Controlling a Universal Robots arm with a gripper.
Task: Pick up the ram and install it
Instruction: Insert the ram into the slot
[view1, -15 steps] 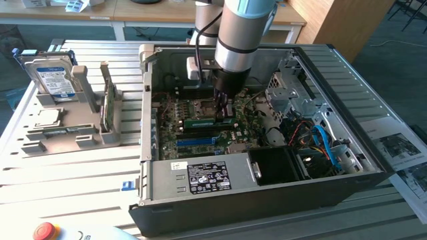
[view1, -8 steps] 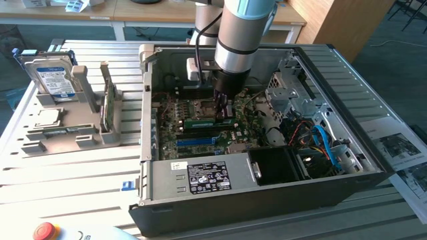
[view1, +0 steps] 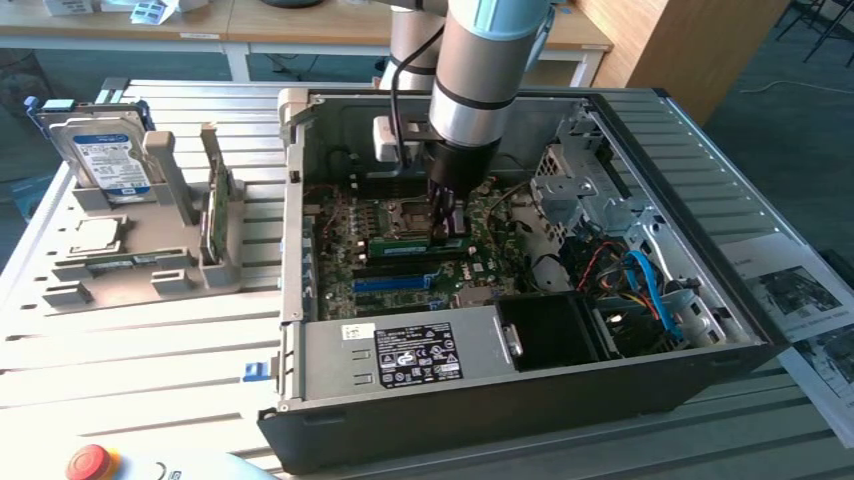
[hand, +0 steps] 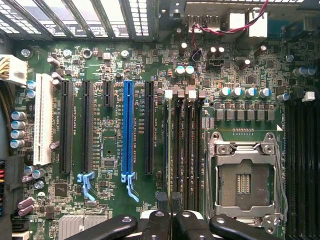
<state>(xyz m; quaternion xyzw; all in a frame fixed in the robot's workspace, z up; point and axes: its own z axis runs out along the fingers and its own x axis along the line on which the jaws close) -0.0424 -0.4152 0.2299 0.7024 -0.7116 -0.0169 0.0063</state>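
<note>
Tool (hand: 168, 199) clamps ram (view1: 400, 243), edge-on, long axis along slots (hand: 187, 150).

Computer case (view1: 534, 410) on the table (view1: 134, 380): inside it, motherboard (view1: 387, 275) toward the exterior view's left, power supply (view1: 400, 355) along the near wall, drive cage (view1: 587, 190) and cables (view1: 641, 285) toward the exterior view's right. Gripper (view1: 447, 228) in the case's middle, clamped either side of the ram (view1: 400, 243), which stands on edge at the memory slots just nearer than the processor socket (view1: 404, 212). Outside the case, to the exterior view's left, holder (view1: 134, 275) carrying hard drive (view1: 107, 160), processor chip (view1: 94, 235) and a second memory stick (view1: 214, 215); to the exterior view's right, printed sheets (view1: 801, 300); off its near corner on the exterior view's left, stop button (view1: 90, 462).
</note>
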